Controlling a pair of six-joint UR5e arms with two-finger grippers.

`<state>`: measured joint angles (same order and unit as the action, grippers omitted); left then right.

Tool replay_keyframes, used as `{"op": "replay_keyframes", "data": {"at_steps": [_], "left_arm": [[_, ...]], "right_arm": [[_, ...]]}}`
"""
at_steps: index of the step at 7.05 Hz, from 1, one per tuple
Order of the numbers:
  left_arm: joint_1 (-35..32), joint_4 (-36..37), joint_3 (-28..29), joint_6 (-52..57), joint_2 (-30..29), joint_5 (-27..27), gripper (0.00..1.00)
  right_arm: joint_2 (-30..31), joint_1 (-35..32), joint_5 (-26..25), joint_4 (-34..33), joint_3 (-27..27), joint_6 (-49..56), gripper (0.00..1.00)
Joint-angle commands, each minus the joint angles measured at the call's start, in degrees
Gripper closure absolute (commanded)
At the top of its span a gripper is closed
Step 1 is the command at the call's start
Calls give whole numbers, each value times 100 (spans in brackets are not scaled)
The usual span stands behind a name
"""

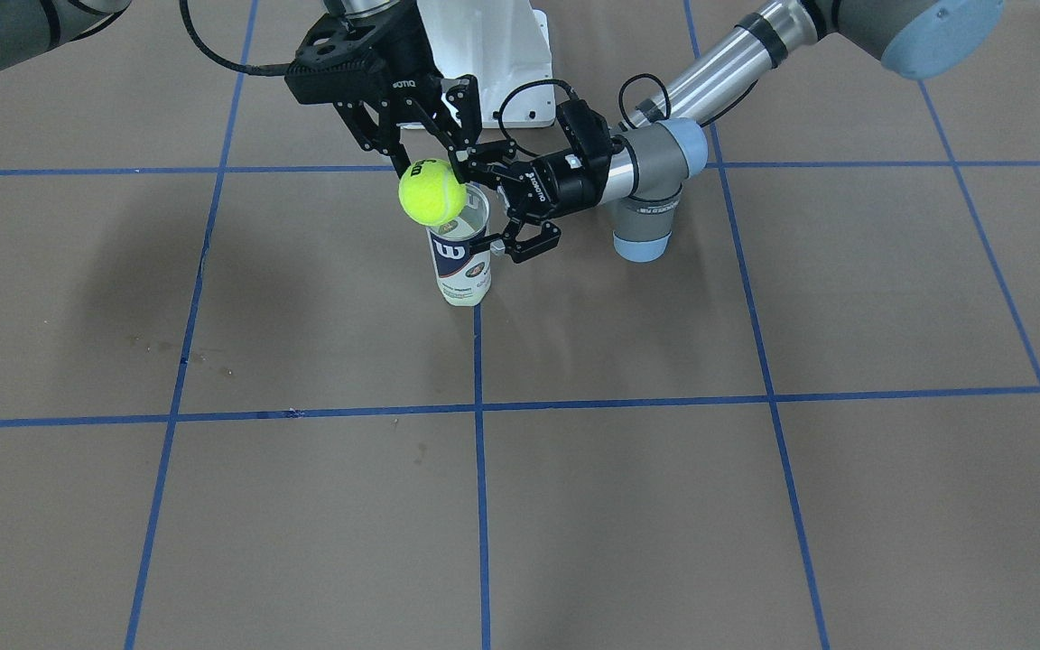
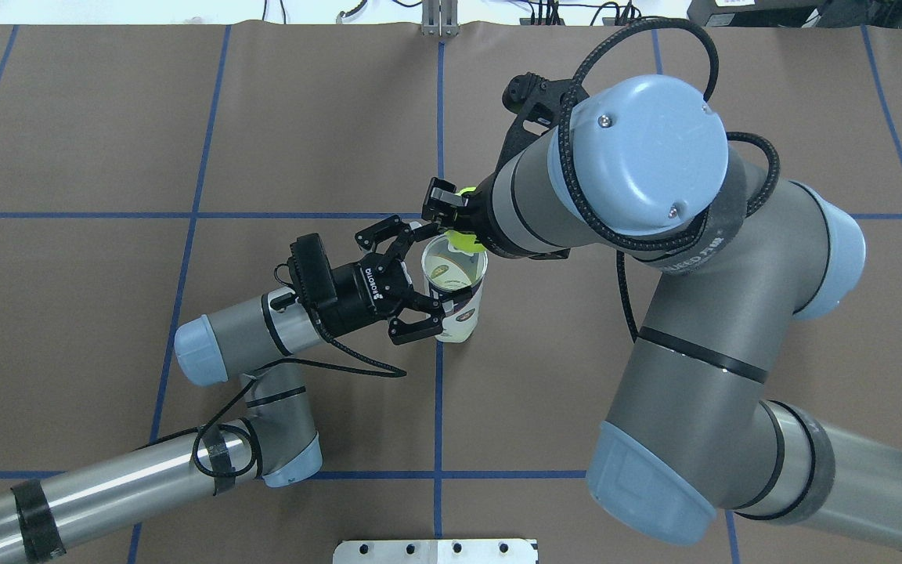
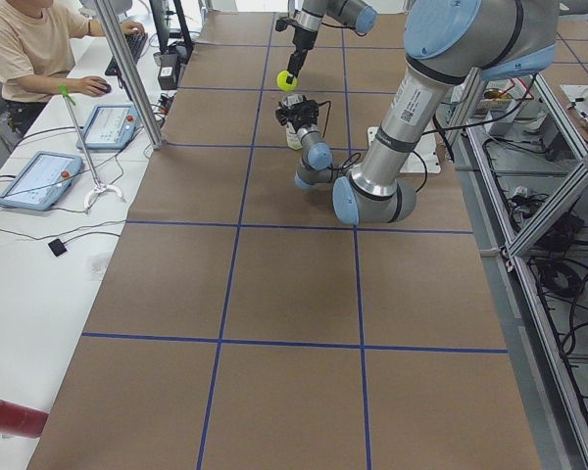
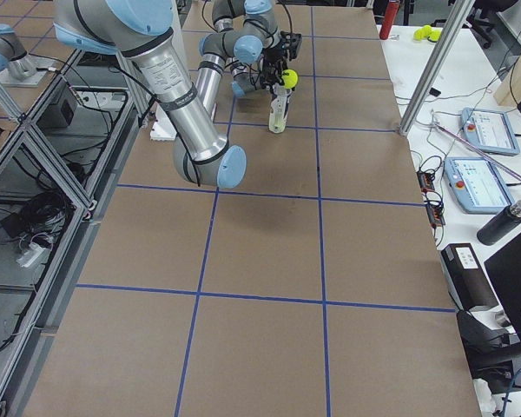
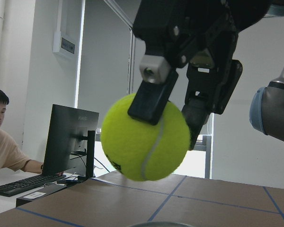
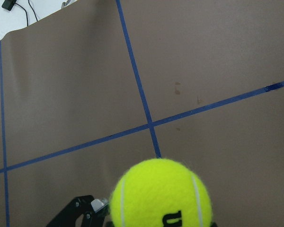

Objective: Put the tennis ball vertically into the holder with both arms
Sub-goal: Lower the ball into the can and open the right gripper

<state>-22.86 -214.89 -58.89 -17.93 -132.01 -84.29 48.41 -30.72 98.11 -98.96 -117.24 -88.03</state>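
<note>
The holder (image 1: 461, 262) is a clear Wilson can with a navy-and-white label. It stands upright near the table's middle, open end up, and also shows in the overhead view (image 2: 463, 309). My left gripper (image 1: 479, 209) reaches in level and is open around the holder's upper part, one finger on each side. My right gripper (image 1: 434, 176) points down and is shut on a yellow tennis ball (image 1: 432, 191). The ball hangs just above the holder's rim, a little off its centre toward the far side (image 2: 463, 239). The left wrist view shows the ball (image 5: 144, 137) between the right fingers (image 5: 154, 97).
The white metal base (image 1: 493, 54) stands behind the holder, on the robot's side. Blue tape lines cross the brown table. In the exterior left view an operator (image 3: 29, 49) sits at a side desk with tablets, and a red cylinder (image 3: 10, 416) lies near that view's corner.
</note>
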Motion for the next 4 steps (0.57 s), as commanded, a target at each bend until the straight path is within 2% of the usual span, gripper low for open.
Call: {"op": "replay_keyframes", "data": {"at_steps": [1, 2, 3, 4], "left_arm": [[1, 0, 1, 0, 0, 0, 2], [1, 0, 1, 0, 0, 0, 2], [1, -9, 1, 0, 0, 0, 2], [1, -9, 1, 0, 0, 0, 2]], "right_arm": [[-50, 22, -20, -9, 17, -4, 88], [-50, 22, -29, -1, 26, -4, 69], [-59, 48, -73, -1, 26, -4, 33], [-59, 205, -343, -9, 26, -4, 3]]}}
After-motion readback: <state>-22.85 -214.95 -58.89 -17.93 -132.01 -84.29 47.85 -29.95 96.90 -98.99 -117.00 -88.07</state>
